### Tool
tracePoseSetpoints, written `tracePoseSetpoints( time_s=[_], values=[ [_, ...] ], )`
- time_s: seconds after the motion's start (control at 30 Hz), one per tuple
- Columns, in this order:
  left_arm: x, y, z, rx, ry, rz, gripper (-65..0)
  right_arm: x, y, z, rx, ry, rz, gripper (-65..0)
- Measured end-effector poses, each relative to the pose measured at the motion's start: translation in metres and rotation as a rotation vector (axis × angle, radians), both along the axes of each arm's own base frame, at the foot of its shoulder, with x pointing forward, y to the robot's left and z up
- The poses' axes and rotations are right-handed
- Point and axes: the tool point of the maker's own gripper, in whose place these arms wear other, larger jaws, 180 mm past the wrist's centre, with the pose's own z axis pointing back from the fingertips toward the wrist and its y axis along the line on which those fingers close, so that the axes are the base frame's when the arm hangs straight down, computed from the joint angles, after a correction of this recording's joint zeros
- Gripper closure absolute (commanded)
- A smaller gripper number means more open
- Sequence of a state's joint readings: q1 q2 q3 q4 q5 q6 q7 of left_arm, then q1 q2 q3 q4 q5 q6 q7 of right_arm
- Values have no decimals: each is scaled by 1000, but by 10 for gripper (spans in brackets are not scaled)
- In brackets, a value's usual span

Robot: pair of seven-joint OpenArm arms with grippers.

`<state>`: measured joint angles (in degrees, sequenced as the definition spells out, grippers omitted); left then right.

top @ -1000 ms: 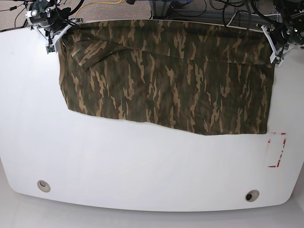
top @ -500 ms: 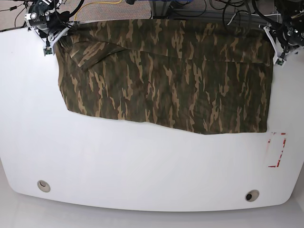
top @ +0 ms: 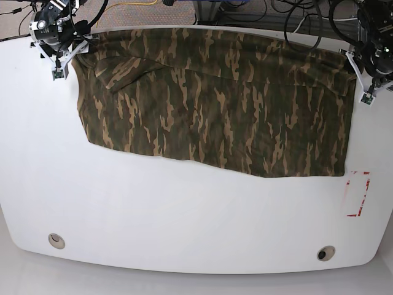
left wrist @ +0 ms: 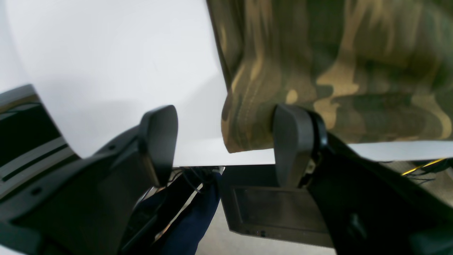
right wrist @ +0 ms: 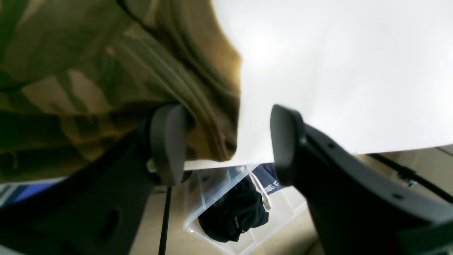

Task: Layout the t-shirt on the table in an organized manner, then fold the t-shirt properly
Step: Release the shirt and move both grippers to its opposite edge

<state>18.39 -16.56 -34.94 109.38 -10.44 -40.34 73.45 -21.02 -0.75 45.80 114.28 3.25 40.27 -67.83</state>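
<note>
**Camouflage t-shirt spread along the far edge, both grippers parted at its corners**

Where the base view is taken first, the camouflage t-shirt [top: 215,101] is seen laid flat across the far half of the white table [top: 184,215], its top edge running along the table's far rim. Wide bare tabletop is left in front of the shirt, down to two round grommets [top: 56,240] and a red-outlined rectangle mark [top: 357,194] near the front corner on the view's right. The shirt's lower edge slants, sitting further forward toward the view's right. A folded sleeve flap [top: 126,69] is seen lying over the body near the corner on the view's left. The right gripper [top: 61,58] is placed at that corner, the left gripper [top: 363,80] at the opposite one, both close to the table's rim.

From the left wrist view, the left gripper [left wrist: 226,141] is shown with its jaws standing wide apart and nothing clamped. A stitched corner of the t-shirt [left wrist: 247,120] lies between them, close beside one dark finger [left wrist: 292,141], right at the table [left wrist: 106,63] edge; whether cloth and finger touch cannot be told.

From the right wrist view, the right gripper [right wrist: 226,141] is likewise seen spread wide and empty. A bunched, ribbed edge of the t-shirt [right wrist: 198,92] hangs at the table [right wrist: 336,71] rim beside one finger [right wrist: 168,141]. Below the rim a clear plastic bin [right wrist: 244,212] holding dark cloth is made out, which the base view does not show.
</note>
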Motion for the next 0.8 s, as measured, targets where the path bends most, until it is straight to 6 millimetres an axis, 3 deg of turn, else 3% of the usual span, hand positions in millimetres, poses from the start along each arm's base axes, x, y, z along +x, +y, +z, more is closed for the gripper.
tracePoseSetpoints(
  time_s=[0.33,0.63,0.8],
  values=[
    [17,41,38,103,-50,98,-397,14,-14,13,-47,-16,7,-357],
    [44,51,65,142,-130,87,-397,42,-29,31,-94,-81,15,-357],
    [69,47,80,126,-210,86,-397,75,-28,41,-75,-159,7,-357]
  ],
)
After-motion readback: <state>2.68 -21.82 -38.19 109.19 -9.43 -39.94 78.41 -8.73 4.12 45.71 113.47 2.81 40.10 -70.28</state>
